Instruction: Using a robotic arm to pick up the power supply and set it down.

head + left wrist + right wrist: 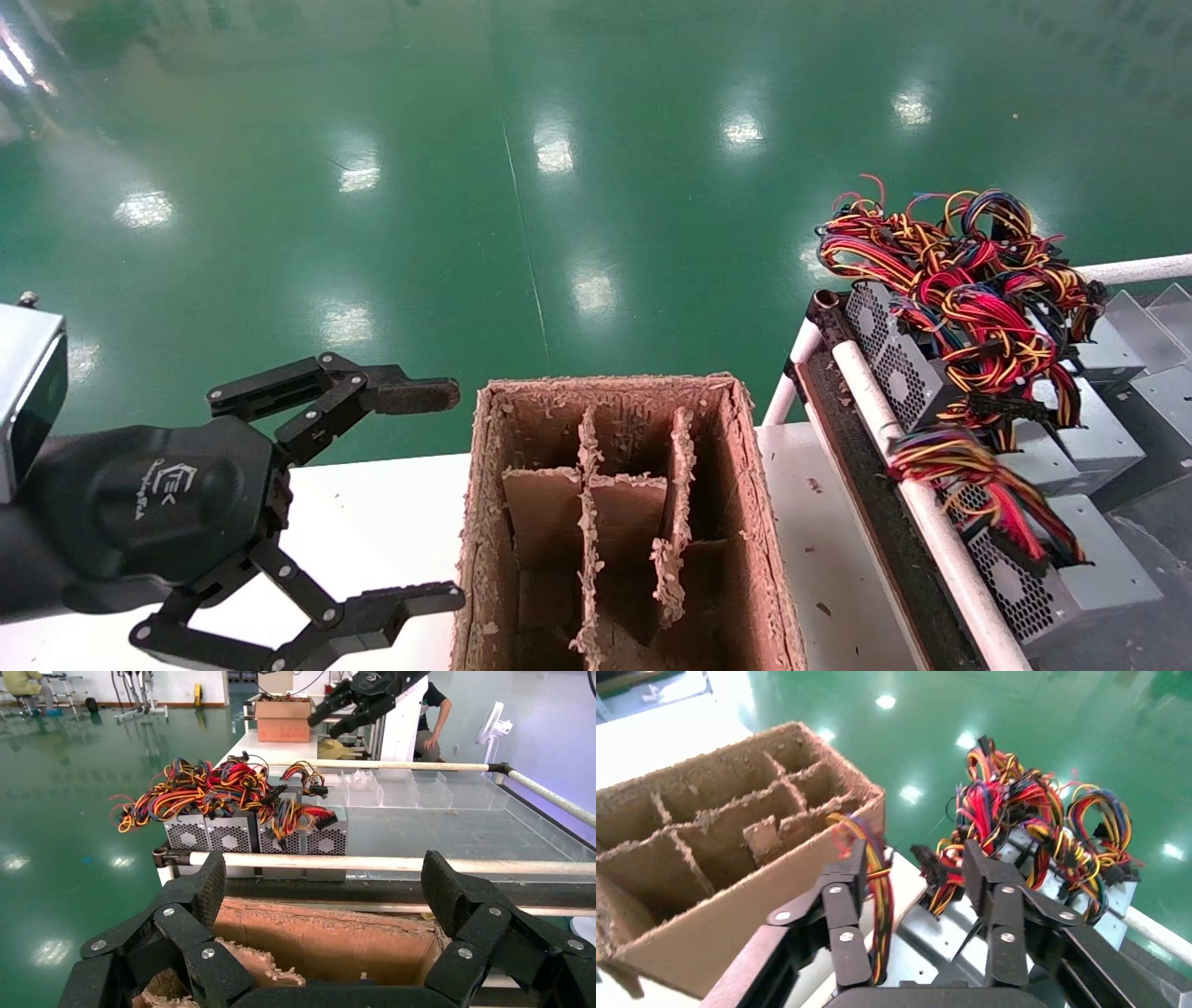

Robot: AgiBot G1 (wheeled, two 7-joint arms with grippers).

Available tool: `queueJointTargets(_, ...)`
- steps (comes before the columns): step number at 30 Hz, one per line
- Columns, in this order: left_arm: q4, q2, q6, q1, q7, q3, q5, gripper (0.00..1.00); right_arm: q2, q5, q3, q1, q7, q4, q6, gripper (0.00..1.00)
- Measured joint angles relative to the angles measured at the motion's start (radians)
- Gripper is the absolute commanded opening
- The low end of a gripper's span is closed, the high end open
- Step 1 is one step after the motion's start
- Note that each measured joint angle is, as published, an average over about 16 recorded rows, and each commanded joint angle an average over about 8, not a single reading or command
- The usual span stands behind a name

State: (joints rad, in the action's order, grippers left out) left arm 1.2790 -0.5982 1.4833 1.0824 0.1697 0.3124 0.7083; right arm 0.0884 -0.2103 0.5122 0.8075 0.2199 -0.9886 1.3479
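Observation:
The power supply (1090, 578) is the grey box nearest me in the rack. It has a honeycomb grille, and its red, yellow and blue wire bundle (978, 485) drapes over the rail. My right gripper (914, 850) hangs open above it. The box's metal top (926, 931) shows between the fingers without being held. Seen from the left wrist, this gripper (327, 724) is well above the rightmost grey box (327, 839). It is outside the head view. My left gripper (453, 496) stays open and empty over the white table, beside the cardboard box (615, 384).
More grey boxes under a loose wire tangle (959, 280) fill the far end of the rack behind a white rail (875, 401). The cardboard box's torn dividers (587, 485) split it into several cells. Green floor lies beyond the table, and clear trays (422, 790) sit farther back in the rack.

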Motion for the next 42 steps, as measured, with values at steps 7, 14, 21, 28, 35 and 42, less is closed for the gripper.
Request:
queueJointTargets(7,0.0,0.0,0.0,0.0,0.0,0.0,0.0,1.0,-0.029,0.005,0.002,0.019,-0.003,-0.024,-0.029,1.0)
queueJointTargets(14,-0.001,0.0,0.0,0.0,-0.001,0.0,0.0,1.0,-0.094,-0.046,-0.018,0.045,-0.038,-0.052,-0.021,1.0)
queueJointTargets(21,-0.001,0.0,0.0,0.0,-0.001,0.001,0.0,1.0,-0.177,-0.11,-0.048,0.075,-0.088,-0.085,0.002,1.0)
queueJointTargets(28,-0.001,0.0,0.0,0.0,-0.001,0.001,-0.001,1.0,-0.259,-0.175,-0.077,0.106,-0.138,-0.118,0.025,1.0)
queueJointTargets(35,-0.001,0.0,0.0,0.0,-0.001,0.001,-0.001,1.0,-0.342,-0.24,-0.106,0.136,-0.189,-0.151,0.048,1.0)
queueJointTargets(42,-0.001,0.0,0.0,0.001,-0.001,0.002,-0.001,1.0,-0.424,-0.304,-0.135,0.166,-0.239,-0.185,0.071,1.0)
